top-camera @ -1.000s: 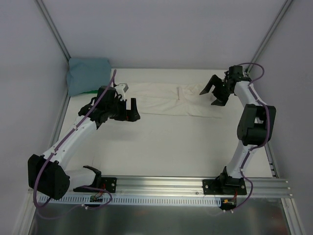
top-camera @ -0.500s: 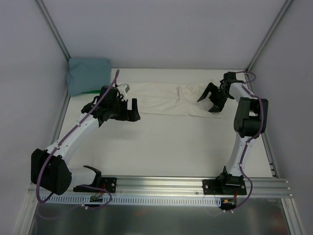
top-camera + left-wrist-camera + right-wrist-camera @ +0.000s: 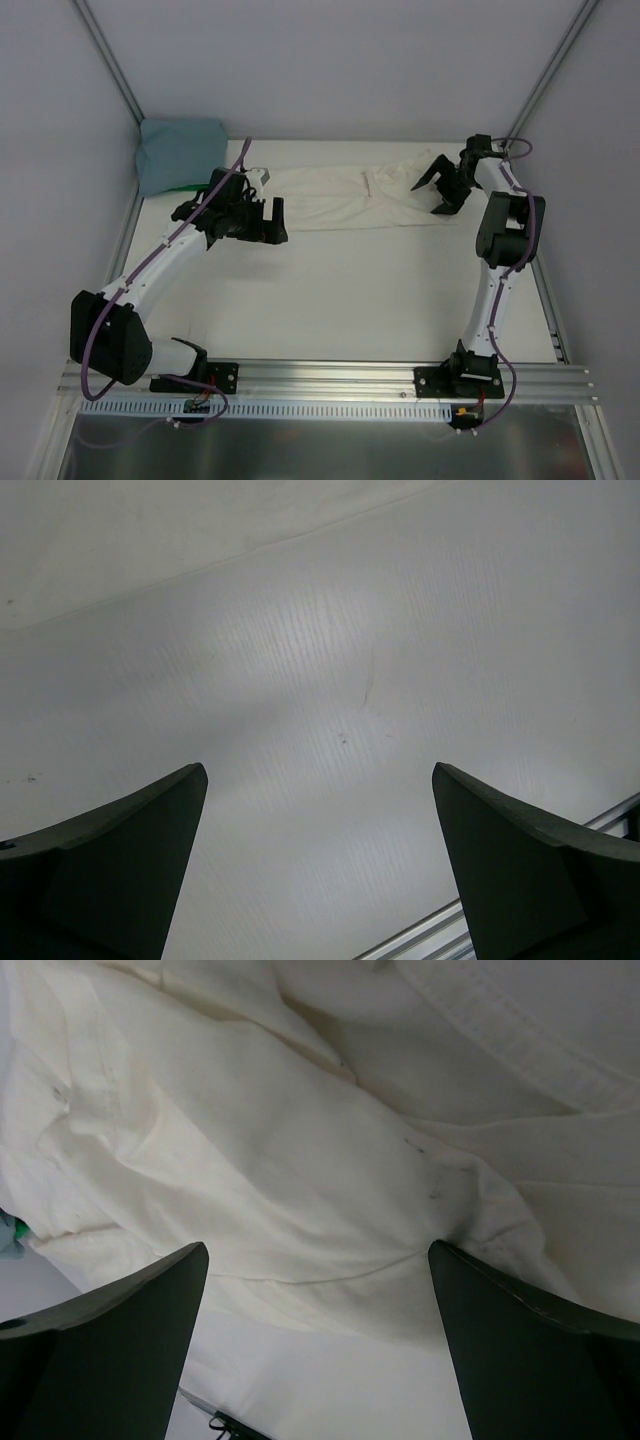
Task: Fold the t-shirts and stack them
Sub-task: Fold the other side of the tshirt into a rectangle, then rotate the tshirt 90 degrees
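**A:** How far along would you say they are?

**B:** About halfway, I reckon. The cream t-shirt [image 3: 340, 200] lies on the far part of the surface [image 3: 350, 300] as a long narrow band, so it looks folded lengthwise once but not yet folded short. The teal t-shirt [image 3: 180, 152] is a compact bundle in the far left corner against the wall. To me it looks already folded.

**A:** So nothing is stacked?

**B:** No, the two are apart, with the left arm reaching in between. What's left, I'd guess, is to fold the cream one short and set one on the other.

**A:** Which way does the cream one run?

**B:** Its long axis goes left to right, along the back wall. The right end is rumpled. A stitched, ribbed edge shows in the right wrist view, but I can't say whether that's the neck or the hem, so I can't tell which end is the top.

**A:** And the arms?

**B:** The right tool [image 3: 438, 188] hangs over that rumpled end, jaws spread wide, holding nothing. The left tool [image 3: 265, 222] is just off the band's left end, also wide open and empty, with only bare surface under it.
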`<state>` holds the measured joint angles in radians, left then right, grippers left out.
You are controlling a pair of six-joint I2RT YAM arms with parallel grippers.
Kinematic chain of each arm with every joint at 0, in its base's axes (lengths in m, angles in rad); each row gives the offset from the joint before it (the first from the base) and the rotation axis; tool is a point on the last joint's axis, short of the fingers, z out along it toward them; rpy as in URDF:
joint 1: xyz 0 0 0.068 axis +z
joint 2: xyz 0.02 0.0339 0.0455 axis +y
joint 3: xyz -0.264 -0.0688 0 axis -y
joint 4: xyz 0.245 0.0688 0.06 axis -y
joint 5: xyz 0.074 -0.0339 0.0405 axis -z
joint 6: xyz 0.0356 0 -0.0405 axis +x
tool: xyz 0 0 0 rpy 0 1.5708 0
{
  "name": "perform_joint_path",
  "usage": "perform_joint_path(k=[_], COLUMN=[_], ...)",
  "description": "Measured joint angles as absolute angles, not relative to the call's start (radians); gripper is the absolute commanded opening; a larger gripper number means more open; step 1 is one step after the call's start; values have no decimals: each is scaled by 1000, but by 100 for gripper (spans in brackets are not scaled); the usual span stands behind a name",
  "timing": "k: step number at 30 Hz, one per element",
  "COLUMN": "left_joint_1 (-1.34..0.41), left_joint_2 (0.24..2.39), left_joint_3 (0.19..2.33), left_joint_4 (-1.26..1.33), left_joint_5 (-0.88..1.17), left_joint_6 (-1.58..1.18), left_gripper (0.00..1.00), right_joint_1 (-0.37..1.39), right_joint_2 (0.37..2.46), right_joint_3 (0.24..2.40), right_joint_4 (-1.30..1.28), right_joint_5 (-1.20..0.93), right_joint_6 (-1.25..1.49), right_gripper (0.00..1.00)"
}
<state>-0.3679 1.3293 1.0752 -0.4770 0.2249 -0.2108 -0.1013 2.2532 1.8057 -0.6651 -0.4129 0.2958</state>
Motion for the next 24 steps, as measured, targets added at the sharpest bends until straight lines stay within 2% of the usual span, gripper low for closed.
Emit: perform_joint_path(k=[9,13,15,18,24], left_joint_1=[-368,-368,-368,-369,-382], left_joint_2=[1441,1479,1480,1479,1545], left_joint_3=[1124,1141,1142,1142,1200], left_joint_4=[-516,-511,-497,-449,-360], left_joint_5=[215,195,176,146,1], left_joint_6=[-176,-152,-121,-54,179], left_gripper=[99,99,99,99,99], right_joint_1=[-141,-187,-218,-268,-309], right_joint_2=[2535,2576,2550,2417,1963], right_joint_3=[2302,2370,2321,2104,1697], right_joint_4=[-730,-683,-618,-522,-419], right_joint_5=[-402,-385,-380,-378,-426], right_joint_6=[322,338,343,354,371], right_gripper=[99,99,99,100,100])
